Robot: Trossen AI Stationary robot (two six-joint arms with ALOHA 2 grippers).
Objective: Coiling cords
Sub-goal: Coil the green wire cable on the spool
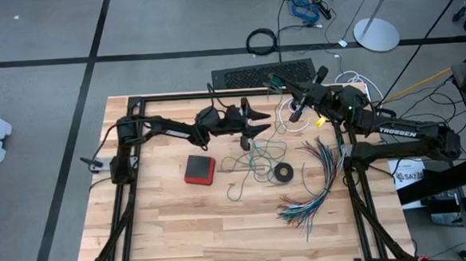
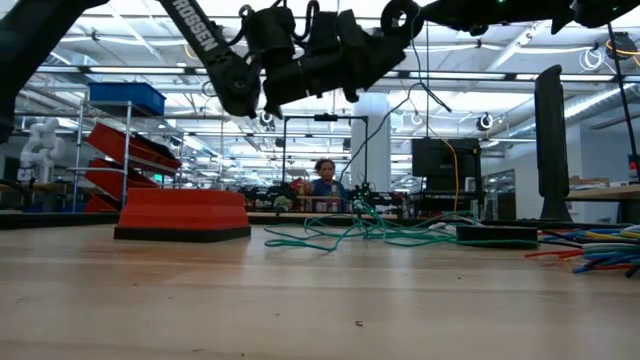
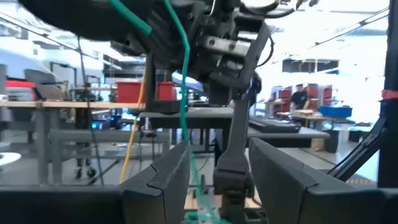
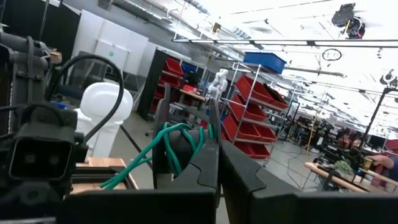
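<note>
The teal-green cord (image 1: 256, 158) lies in loose loops at the table's middle, and one stretch rises to my right gripper (image 1: 295, 112), which is shut on a bunch of its loops (image 4: 181, 140) above the far middle. My left gripper (image 1: 253, 118) faces it from the left, raised and open. In the left wrist view the cord (image 3: 185, 106) runs down between the left fingers, close to one finger (image 3: 163, 180); I cannot tell whether it touches. A white cord (image 1: 363, 82) shows by the far right corner. My right gripper has several teal loops (image 4: 186, 138) gathered at the free end of its shut fingers (image 4: 208, 168). I cannot tell whether they are pinched or wound round. The fingers lie about level, pointing toward the table's left. From the bunch a strand (image 4: 127, 174) hangs slack toward the table.
A red box (image 1: 200, 169) lies left of the cord's loops and a small black ring (image 1: 283, 173) right of them. A fan of multicoloured wires (image 1: 314, 184) spreads over the right side. A black grille (image 1: 262, 73) sits past the far edge. Bare wood fills the near half.
</note>
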